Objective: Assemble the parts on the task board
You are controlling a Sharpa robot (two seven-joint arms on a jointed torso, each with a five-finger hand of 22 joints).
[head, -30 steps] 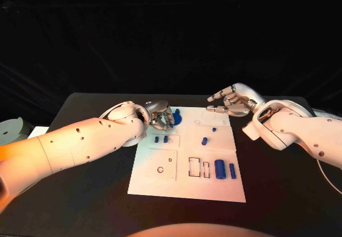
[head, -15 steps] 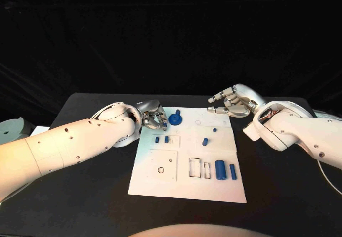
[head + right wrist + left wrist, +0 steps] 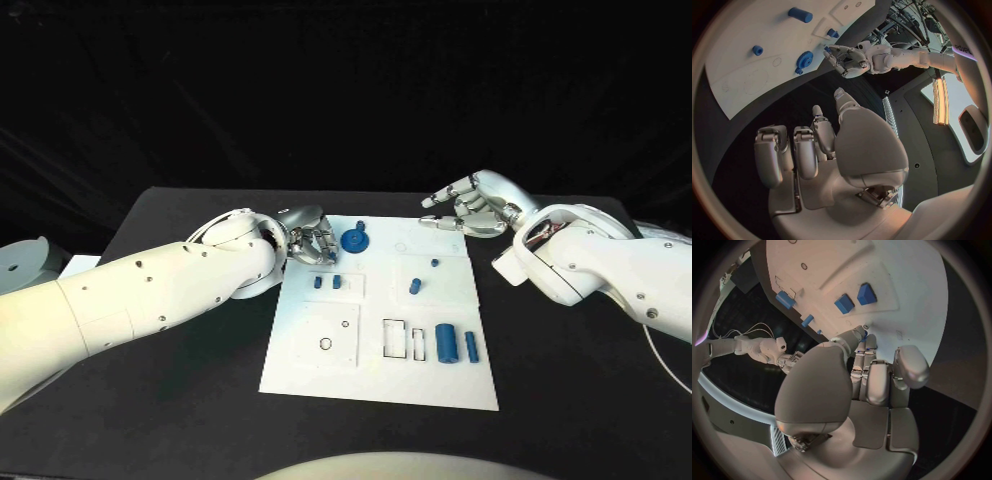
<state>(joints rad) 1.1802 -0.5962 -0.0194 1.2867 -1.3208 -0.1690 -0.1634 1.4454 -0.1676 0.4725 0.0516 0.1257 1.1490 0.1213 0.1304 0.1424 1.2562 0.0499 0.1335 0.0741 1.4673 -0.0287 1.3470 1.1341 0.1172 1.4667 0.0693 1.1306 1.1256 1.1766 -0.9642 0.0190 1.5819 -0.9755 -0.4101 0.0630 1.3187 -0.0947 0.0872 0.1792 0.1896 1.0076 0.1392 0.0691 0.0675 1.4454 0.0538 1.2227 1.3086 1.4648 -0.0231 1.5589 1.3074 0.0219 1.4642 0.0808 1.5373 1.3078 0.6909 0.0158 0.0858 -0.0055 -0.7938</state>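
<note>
Withdrawn leftward off the gear [image 3: 355, 241], which lies flat at the board's [image 3: 378, 380] far left, the loosely curled left hand [image 3: 313, 243], holding a small blue part at its fingertips, is nearer it than the open right hand [image 3: 469, 204].

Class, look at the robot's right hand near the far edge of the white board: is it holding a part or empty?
Empty. The right robot hand hovers with fingers apart over the white task board, nothing between them.

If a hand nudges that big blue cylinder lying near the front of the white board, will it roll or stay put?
The big blue cylinder lies on its side on the flat board, so it would probably roll sideways if nudged. It looks like rigid plastic, likely light. Its smooth round surface may slip in a loose grip.
</note>
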